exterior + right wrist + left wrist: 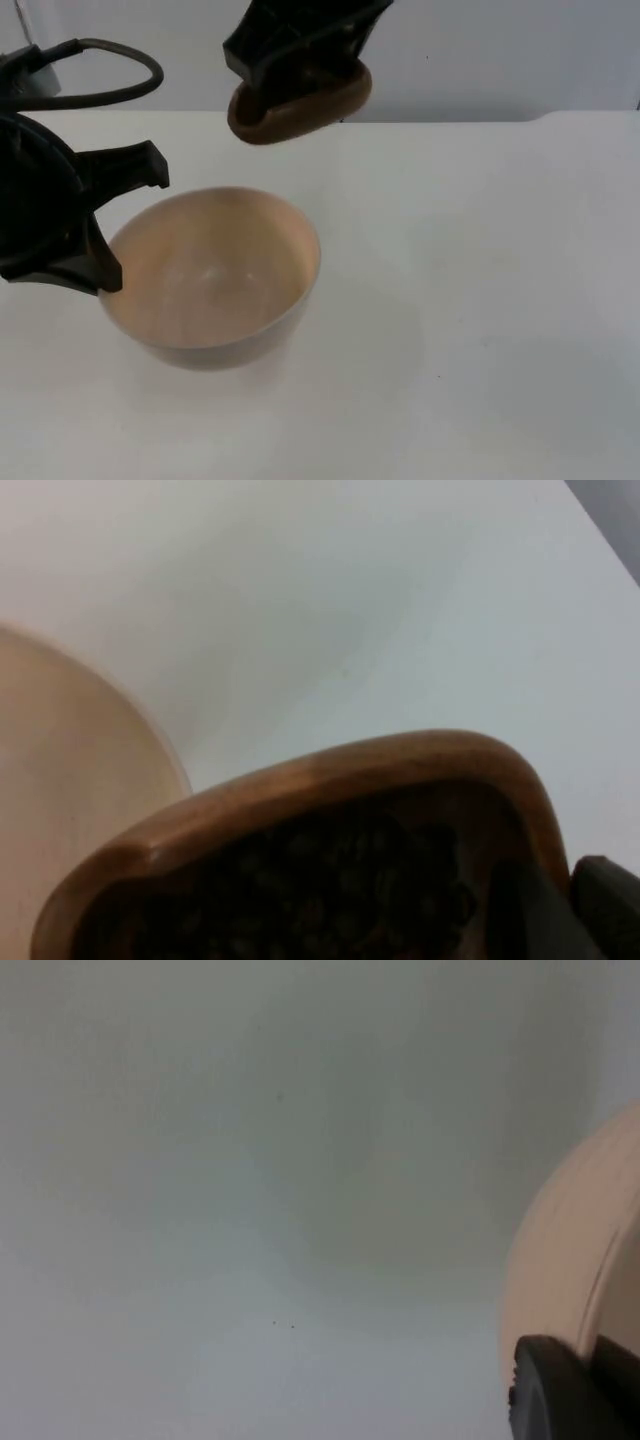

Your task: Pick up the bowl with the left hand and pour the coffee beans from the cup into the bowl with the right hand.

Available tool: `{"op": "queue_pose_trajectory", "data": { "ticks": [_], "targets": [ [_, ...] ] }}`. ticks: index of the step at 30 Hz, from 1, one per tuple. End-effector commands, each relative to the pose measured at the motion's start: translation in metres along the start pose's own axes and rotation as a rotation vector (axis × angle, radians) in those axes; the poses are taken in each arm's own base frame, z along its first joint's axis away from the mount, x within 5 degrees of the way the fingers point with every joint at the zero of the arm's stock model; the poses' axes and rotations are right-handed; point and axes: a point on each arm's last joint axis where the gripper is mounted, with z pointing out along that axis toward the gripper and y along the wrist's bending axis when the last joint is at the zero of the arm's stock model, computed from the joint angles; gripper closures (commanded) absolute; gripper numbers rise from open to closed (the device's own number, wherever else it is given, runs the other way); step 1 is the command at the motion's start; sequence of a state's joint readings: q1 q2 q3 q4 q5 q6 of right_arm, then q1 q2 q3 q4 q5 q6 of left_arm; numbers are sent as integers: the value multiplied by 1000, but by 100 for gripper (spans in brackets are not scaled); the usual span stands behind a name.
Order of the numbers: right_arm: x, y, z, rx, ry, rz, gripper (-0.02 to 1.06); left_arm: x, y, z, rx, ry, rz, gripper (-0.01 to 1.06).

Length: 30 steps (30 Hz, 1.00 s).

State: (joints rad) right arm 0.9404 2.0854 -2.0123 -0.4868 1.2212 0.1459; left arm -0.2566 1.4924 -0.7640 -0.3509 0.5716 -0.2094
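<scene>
White desk spreads across the whole foreground of the top view and runs back to the grey partition wall; it is the largest thing in sight and carries a soft shadow just below the bowl

Next in size comes the pale wooden bowl, sitting low over the desk in the left half of the top view, upright, its wide round mouth facing up and its inside bare. Whether its base touches the desk or hangs just above cannot be told. Its curved outer wall also shows in the left wrist view, with the white desk behind it, and a stretch of its rim shows in the right wrist view beside the cup

Left end effector grips the bowl at its left rim: one black finger lies along the outside near the back, the other comes down at the rim's left edge, so the rim is pinched between them. A black fingertip sits against the bowl wall in the left wrist view

Right end effector hangs above the far edge of the desk, behind the bowl and well above it, clamped on the dark brown wooden cup. That cup is tilted, its mouth turned toward the right wrist camera, and dark coffee beans lie heaped inside it, still within the brown rim
</scene>
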Motion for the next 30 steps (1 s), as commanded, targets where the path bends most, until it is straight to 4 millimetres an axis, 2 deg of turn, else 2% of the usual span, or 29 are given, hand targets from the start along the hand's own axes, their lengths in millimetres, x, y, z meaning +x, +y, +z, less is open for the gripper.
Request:
{"op": "queue_pose_trajectory", "data": {
  "ticks": [1,6,12,30],
  "targets": [
    [8,4,0,24,2,4,104,0,-1,-2,17,-12,-25,105],
    [13,7,5,21,-28,3,104,0,-1,-2,18,-12,-27,105],
    [8,11,3,41,-86,-27,104,0,-2,-2,23,-12,-35,105],
    [-6,39,-32,323,-246,-242,104,0,-2,-2,23,-12,-35,105]
  ]
}}
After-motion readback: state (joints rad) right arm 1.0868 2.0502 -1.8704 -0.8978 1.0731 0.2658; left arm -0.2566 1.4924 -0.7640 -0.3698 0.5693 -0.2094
